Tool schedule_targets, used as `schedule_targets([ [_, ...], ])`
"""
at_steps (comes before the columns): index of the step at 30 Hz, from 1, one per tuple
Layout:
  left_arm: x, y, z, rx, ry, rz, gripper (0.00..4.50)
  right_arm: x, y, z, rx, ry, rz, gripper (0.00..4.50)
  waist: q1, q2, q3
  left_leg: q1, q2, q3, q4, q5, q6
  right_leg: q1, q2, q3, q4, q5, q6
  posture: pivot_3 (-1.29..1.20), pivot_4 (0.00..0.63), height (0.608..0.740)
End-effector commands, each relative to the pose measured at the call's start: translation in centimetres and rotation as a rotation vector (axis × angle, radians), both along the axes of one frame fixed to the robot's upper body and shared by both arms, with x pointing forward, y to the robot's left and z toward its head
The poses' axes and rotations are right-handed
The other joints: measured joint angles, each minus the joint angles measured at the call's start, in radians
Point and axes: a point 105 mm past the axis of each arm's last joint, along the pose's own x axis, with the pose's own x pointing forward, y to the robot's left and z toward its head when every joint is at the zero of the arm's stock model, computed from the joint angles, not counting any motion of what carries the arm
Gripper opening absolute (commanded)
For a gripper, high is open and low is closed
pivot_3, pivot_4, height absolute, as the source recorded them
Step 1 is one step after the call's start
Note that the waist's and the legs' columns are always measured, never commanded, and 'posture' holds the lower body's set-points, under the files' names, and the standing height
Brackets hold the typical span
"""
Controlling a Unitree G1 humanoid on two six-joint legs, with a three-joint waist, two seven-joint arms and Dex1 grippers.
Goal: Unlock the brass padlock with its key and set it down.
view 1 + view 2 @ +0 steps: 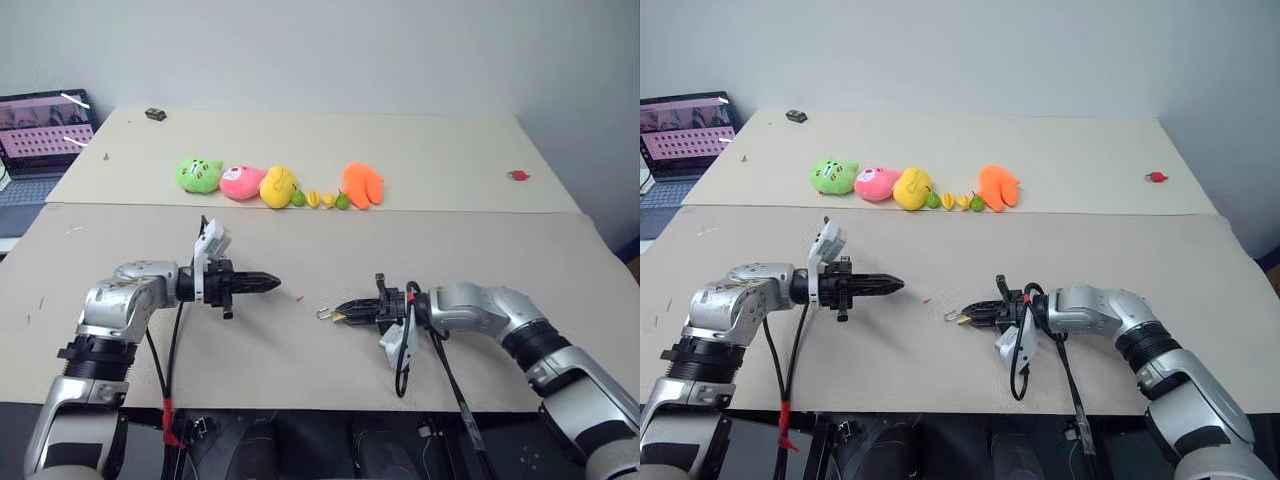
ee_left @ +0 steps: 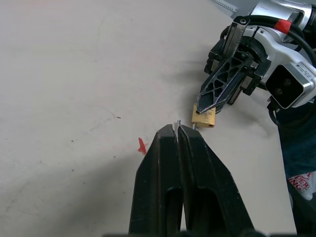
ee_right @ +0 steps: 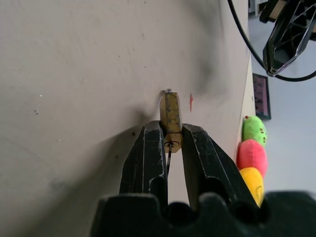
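The brass padlock (image 3: 171, 112) is pinched between the two black fingers of my right gripper (image 3: 171, 134), which is shut on it. Its thin silvery shackle (image 1: 323, 314) sticks out past the fingertips, low over the beige table (image 1: 300, 250). My left gripper (image 1: 274, 283) is shut and points right toward the padlock (image 2: 204, 119), a short gap away. A thin silvery tip, the free end of the padlock's open shackle, shows beyond the left fingertips (image 2: 165, 134). In the left wrist view the right gripper (image 2: 205, 106) reaches in from the far side, with the padlock at its tips.
A row of plush toys (image 1: 240, 182) and small toy fruits (image 1: 320, 199) lies on the far table. A laptop (image 1: 45, 135) stands at the far left, a small red object (image 1: 517, 175) at far right, a dark object (image 1: 155, 114) at the back. A red speck (image 1: 300, 297) marks the table between the grippers.
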Motion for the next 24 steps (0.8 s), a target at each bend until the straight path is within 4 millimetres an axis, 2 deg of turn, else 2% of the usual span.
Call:
schedule_targets([
  [1,-0.5,-0.1,0.9,0.018,-0.056,-0.041,0.16,1.5,-1.0,1.1,0.083,0.087,-0.132,0.12,-0.001,0.000,0.000,0.000,0.000,0.000,0.000,0.000,0.000,0.000,0.000,0.000,0.000,0.000,0.000,0.00,0.150,0.717],
  [2,-0.6,0.1,0.4,0.044,-0.077,-0.046,0.00,1.8,-1.2,1.0,0.087,0.108,-0.165,0.90,-0.001,0.000,0.000,0.000,0.000,0.000,0.000,0.000,0.000,0.000,0.000,0.000,0.000,0.000,0.000,0.00,0.150,0.717],
  [7,-1.1,0.5,-0.8,0.096,-0.132,-0.055,0.00,2.3,-3.2,-0.3,0.017,0.246,-0.282,2.39,-0.001,0.000,0.000,0.001,0.000,0.001,0.000,0.000,0.000,0.000,0.000,0.001,0.000,0.000,0.000,0.00,0.150,0.717],
  [10,-1.0,0.4,-0.6,0.069,-0.148,-0.039,0.00,1.7,-5.0,-0.7,-0.021,0.372,-0.333,2.39,0.011,0.000,0.000,0.003,0.000,0.000,0.000,0.000,0.000,0.003,0.000,0.000,0.000,0.000,0.000,0.00,0.150,0.717],
  [13,-0.8,0.6,-0.4,0.054,-0.160,-0.005,0.00,0.9,-7.2,-0.9,-0.064,0.576,-0.420,2.39,0.026,0.000,0.000,0.003,0.000,0.000,0.000,0.000,0.000,0.005,0.000,0.001,-0.002,-0.001,0.002,0.00,0.150,0.717],
  [16,-0.5,1.3,-0.1,0.041,-0.174,0.046,0.00,-0.9,-9.9,-1.2,-0.174,0.789,-0.497,2.39,0.034,0.000,0.000,0.003,-0.001,0.000,0.000,-0.001,0.001,0.006,0.000,0.001,-0.004,-0.002,0.002,0.00,0.150,0.717],
  [18,-0.1,1.9,0.1,0.029,-0.183,0.106,0.00,-0.4,-11.1,-0.2,-0.151,0.826,-0.570,2.39,0.036,-0.001,0.000,0.003,0.000,0.000,0.000,-0.001,0.001,0.006,-0.001,0.001,-0.004,-0.001,0.002,0.00,0.150,0.717],
  [20,0.5,2.5,0.7,-0.008,-0.183,0.186,0.00,1.4,-11.3,1.7,-0.015,0.811,-0.625,2.39,0.035,-0.002,-0.001,0.003,0.000,0.000,0.001,-0.001,0.002,0.006,0.000,0.000,-0.004,-0.002,0.003,0.00,0.150,0.717],
  [21,0.7,2.8,1.0,-0.021,-0.203,0.233,0.00,2.3,-11.1,3.1,0.099,0.816,-0.641,2.39,0.034,-0.002,-0.001,0.003,0.000,0.000,0.001,-0.001,0.002,0.006,0.000,0.001,-0.004,-0.005,0.007,0.00,0.150,0.717],
  [24,1.0,4.1,1.5,-0.087,-0.228,0.393,0.00,4.8,-11.5,7.1,0.512,0.840,-0.673,2.39,0.020,-0.002,-0.001,0.003,0.001,0.001,0.001,-0.001,0.002,0.005,0.001,0.002,-0.003,-0.004,0.008,0.00,0.150,0.717],
])
